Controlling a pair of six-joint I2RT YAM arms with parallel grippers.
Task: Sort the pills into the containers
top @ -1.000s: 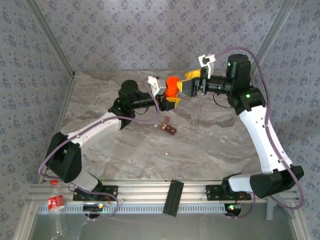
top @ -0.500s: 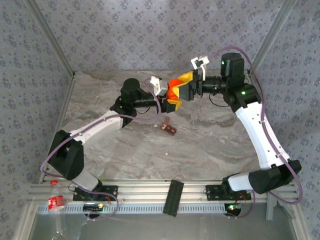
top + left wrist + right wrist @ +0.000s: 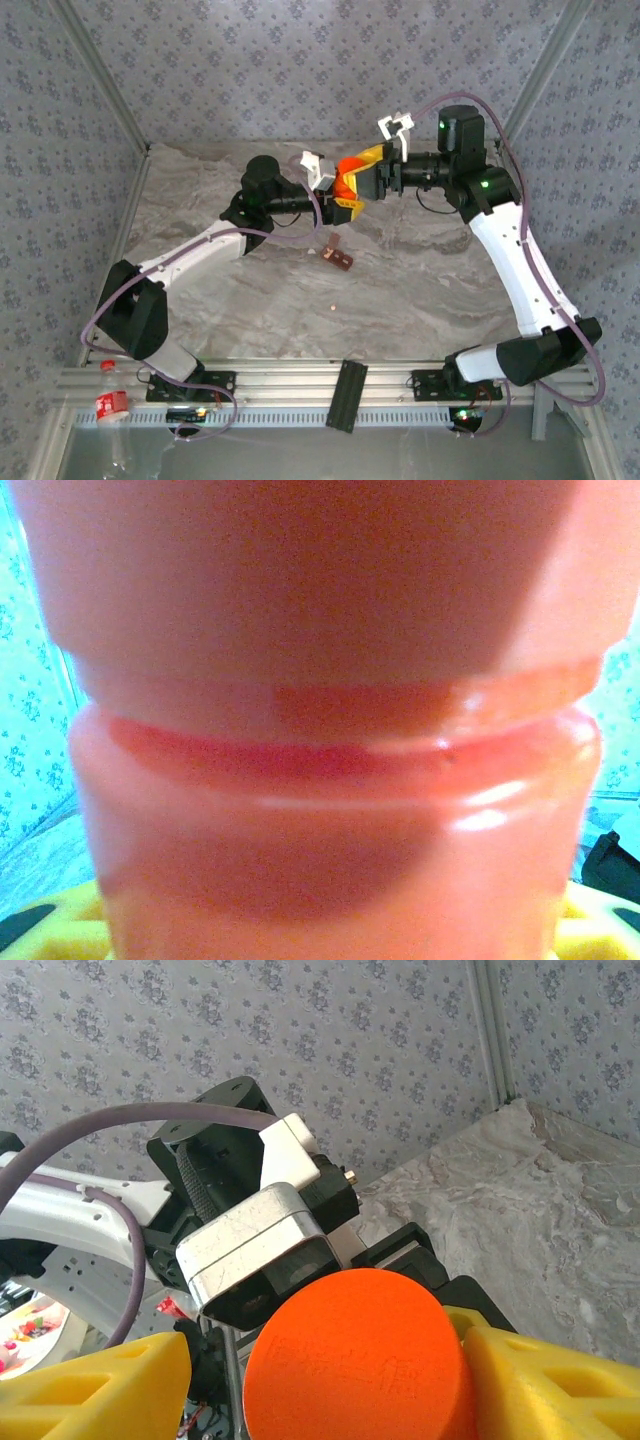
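Note:
My left gripper (image 3: 338,196) is shut on an orange bottle (image 3: 345,181) and holds it above the back of the table. The bottle's body (image 3: 330,810) and cap (image 3: 300,570) sit close against the left wrist camera. My right gripper (image 3: 358,168) has come in from the right. Its yellow fingers (image 3: 110,1385) straddle the round orange cap (image 3: 355,1360): the right finger touches the cap and a gap remains on the left. The dark reddish-brown containers (image 3: 338,258) lie on the marble table below the bottle. One pale pill (image 3: 333,308) lies nearer to me.
Patterned walls close in the table at the back and on both sides. A black strip (image 3: 346,392) lies across the near rail. A clear plastic bottle with a red label (image 3: 112,405) lies at the lower left, off the table. The left wrist's silver camera housing (image 3: 260,1250) is just behind the cap.
My right gripper has moved left onto the bottle's cap, and its fingers have narrowed around it. My left arm has held the bottle almost still.

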